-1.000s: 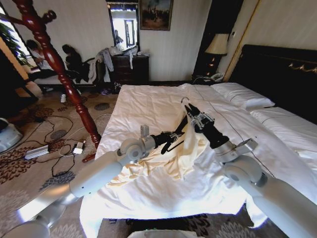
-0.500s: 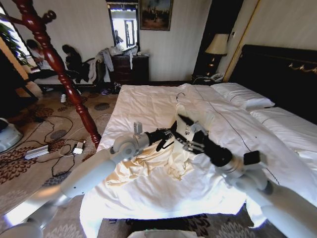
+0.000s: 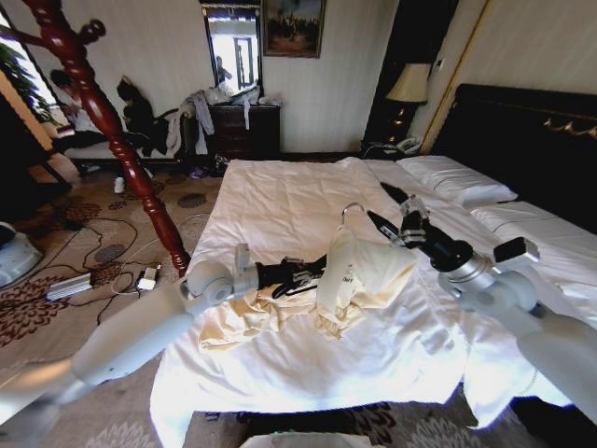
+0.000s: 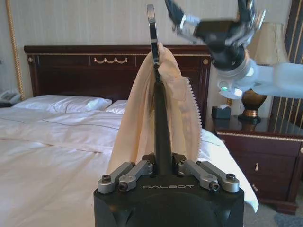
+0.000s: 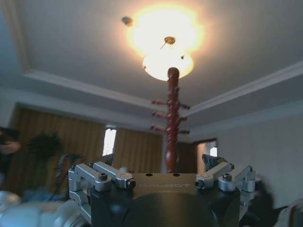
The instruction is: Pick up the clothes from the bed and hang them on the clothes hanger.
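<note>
Left gripper [image 3: 300, 273] reaches out over the middle of the bed [image 3: 280, 201], its fingers closed tight on the bottom bar of the clothes hanger [image 4: 160, 124], which it holds up off the duvet. From the left wrist view the hanger stands up straight out of that grip, black and thin, with its small silver hook [image 4: 151, 20] at the far end. A cream-coloured garment [image 3: 359, 278] is draped over the hanger, one part pulled up onto a shoulder and the rest trailing down in folds onto the white duvet below the left arm. The right gripper [image 3: 397, 213] sits just beyond the hook end of the hanger, a little above the garment, with its dark fingers spread wide and nothing between them; in the left wrist view it hangs just past the hook, apart from it. A red wooden coat stand [image 3: 104, 117] rises from the carpet off the bed's left side, well apart from both arms.
</note>
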